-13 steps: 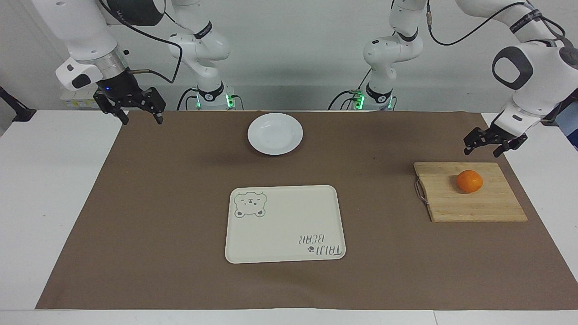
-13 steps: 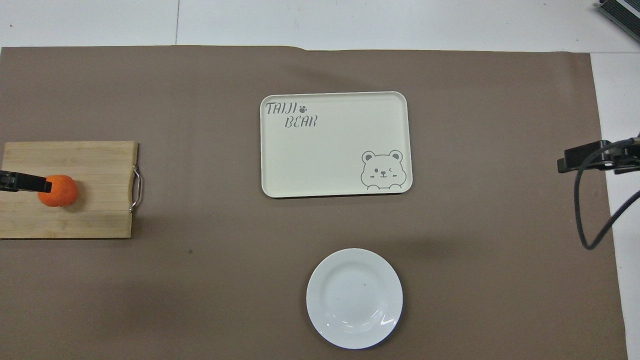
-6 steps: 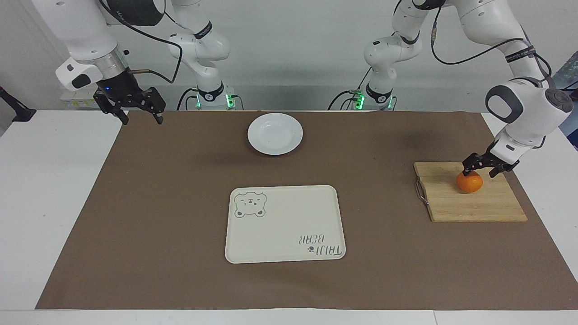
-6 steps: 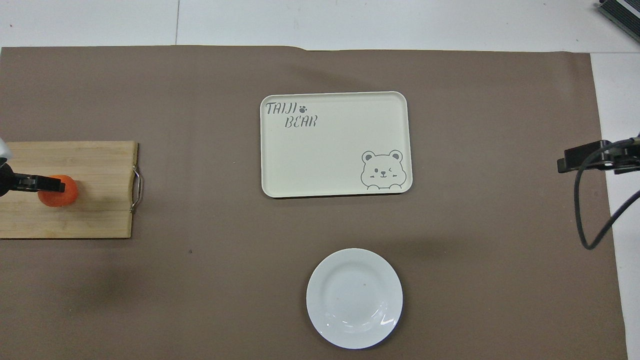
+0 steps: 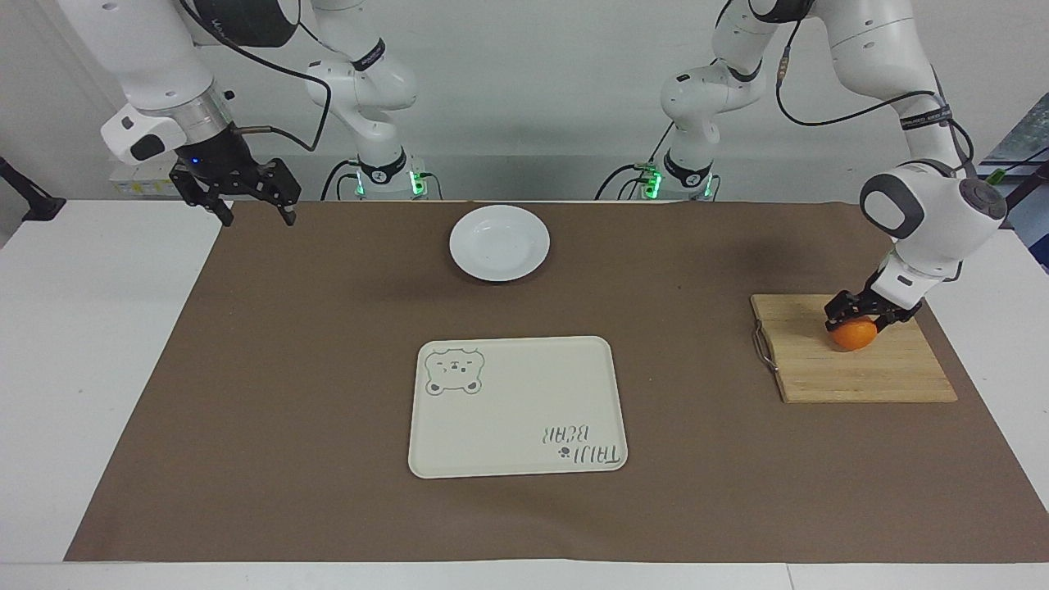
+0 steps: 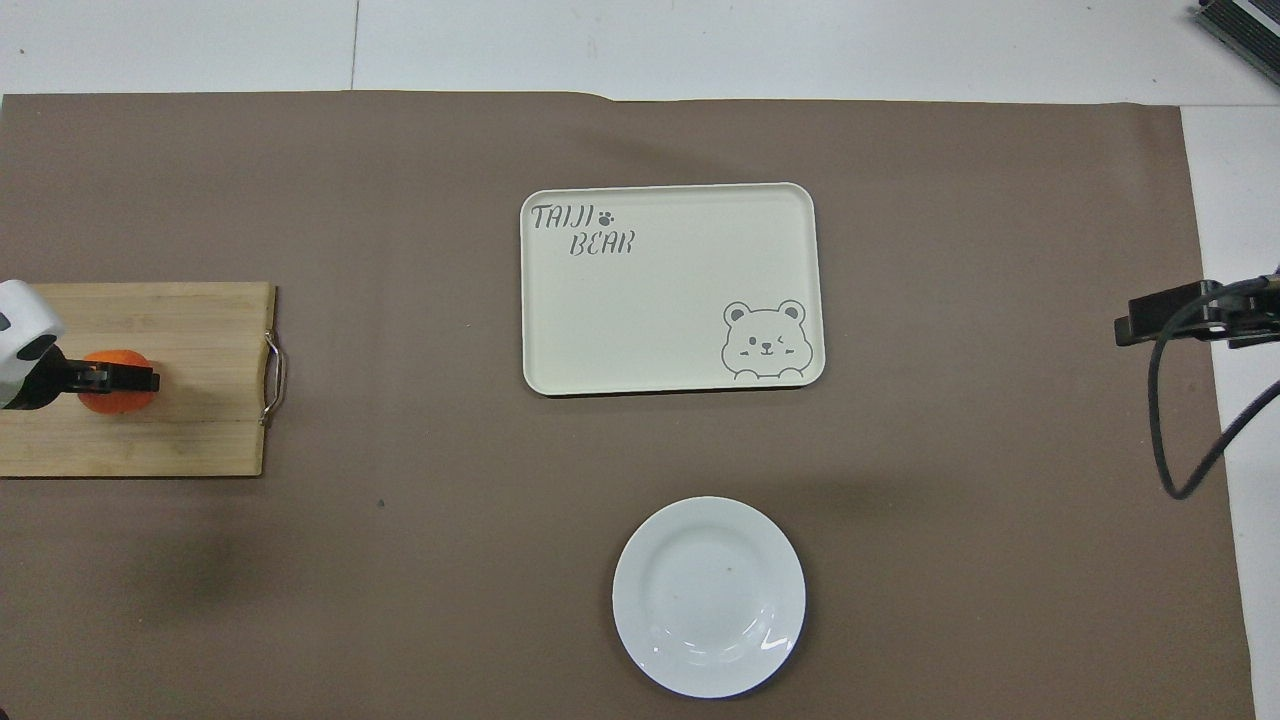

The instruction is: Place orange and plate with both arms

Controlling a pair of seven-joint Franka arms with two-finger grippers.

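Note:
The orange (image 5: 854, 336) sits on a wooden cutting board (image 5: 860, 377) at the left arm's end of the table. My left gripper (image 5: 856, 321) has come down onto it, open, with one finger on each side of the fruit; from overhead the orange (image 6: 118, 398) is half covered by that gripper (image 6: 100, 378). The white plate (image 5: 499, 242) lies empty on the brown mat, mid-table and close to the robots, and also shows as the plate (image 6: 708, 596) from overhead. My right gripper (image 5: 257, 218) hangs open and empty over the mat's edge at the right arm's end.
A cream rectangular tray (image 5: 516, 406) with a bear drawing lies mid-table, farther from the robots than the plate. The cutting board has a metal handle (image 5: 763, 347) on the side toward the tray. A brown mat (image 5: 328, 328) covers most of the table.
My left gripper has dropped from above the board's nearer edge down onto the orange, its fingers now straddling it. The right arm has stayed still.

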